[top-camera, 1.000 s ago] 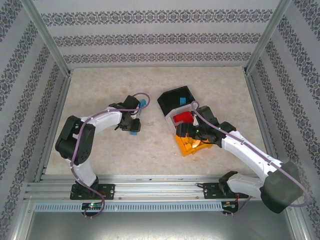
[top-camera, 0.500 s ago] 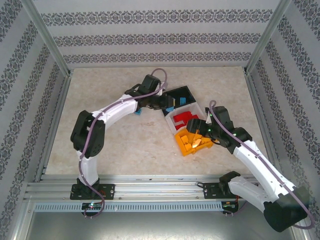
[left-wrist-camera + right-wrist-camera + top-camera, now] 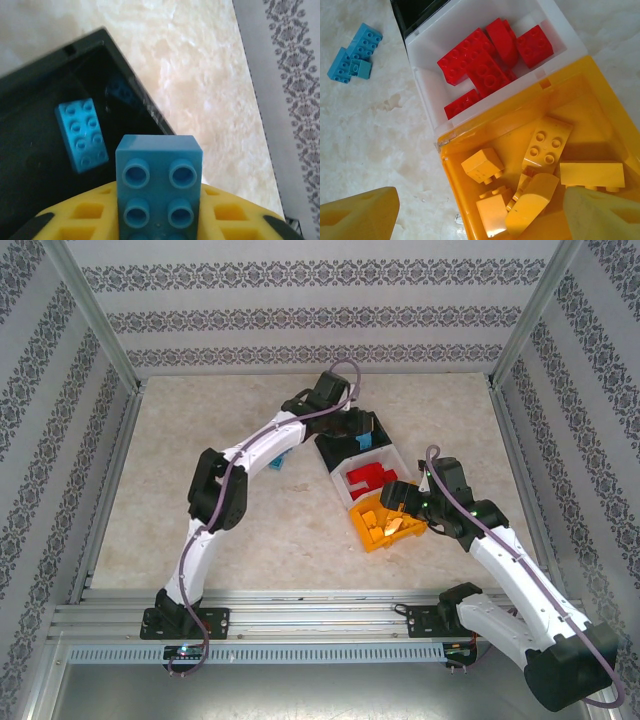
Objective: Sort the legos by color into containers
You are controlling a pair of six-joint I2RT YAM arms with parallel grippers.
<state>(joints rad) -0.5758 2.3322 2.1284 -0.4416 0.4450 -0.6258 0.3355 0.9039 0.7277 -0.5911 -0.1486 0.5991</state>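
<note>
My left gripper (image 3: 159,212) is shut on a light blue lego (image 3: 159,185), its yellow fingers (image 3: 80,215) on either side. It hangs over the black container (image 3: 30,100), where another blue lego (image 3: 81,134) lies. From above, the left gripper (image 3: 350,425) covers part of that black container (image 3: 375,425). My right gripper (image 3: 479,215) stands open and holds nothing, above the orange-yellow container (image 3: 600,110) with several yellow legos (image 3: 545,142). The white container (image 3: 425,85) holds several red legos (image 3: 485,65). The right gripper (image 3: 405,502) sits at the bins' right side.
A small clump of blue legos (image 3: 355,57) lies on the marble table left of the bins, also seen from above as blue legos (image 3: 278,462) under the left forearm. Patterned walls and metal posts (image 3: 95,330) ring the table.
My left arm swung right and away from the loose blue legos, carrying one blue lego over the black container. My right gripper drew back slightly to the right of the bins, still open.
</note>
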